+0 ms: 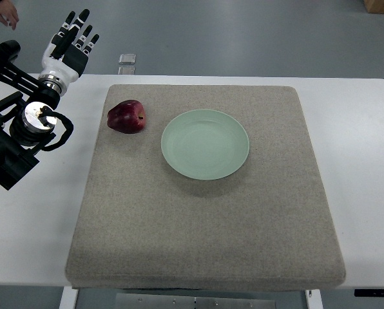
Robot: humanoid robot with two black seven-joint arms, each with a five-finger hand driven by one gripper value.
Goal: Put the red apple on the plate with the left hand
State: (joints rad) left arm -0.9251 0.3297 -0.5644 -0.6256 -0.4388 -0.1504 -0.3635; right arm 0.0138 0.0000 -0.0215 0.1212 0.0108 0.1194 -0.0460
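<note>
Left hand [69, 45] hovers, fingers [82, 19] spread, empty; it should close around the dark red apple [127, 116] evenly (pale green ceramic plate [205, 144] waits beside).

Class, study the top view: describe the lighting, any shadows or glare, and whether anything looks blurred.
Top view: lighting is soft and even; the red apple and plate cast only faint shadows on the mat; a small glare spot shows on the metal joint below the left robot hand; everything looks sharp, with no obvious blur.
</note>
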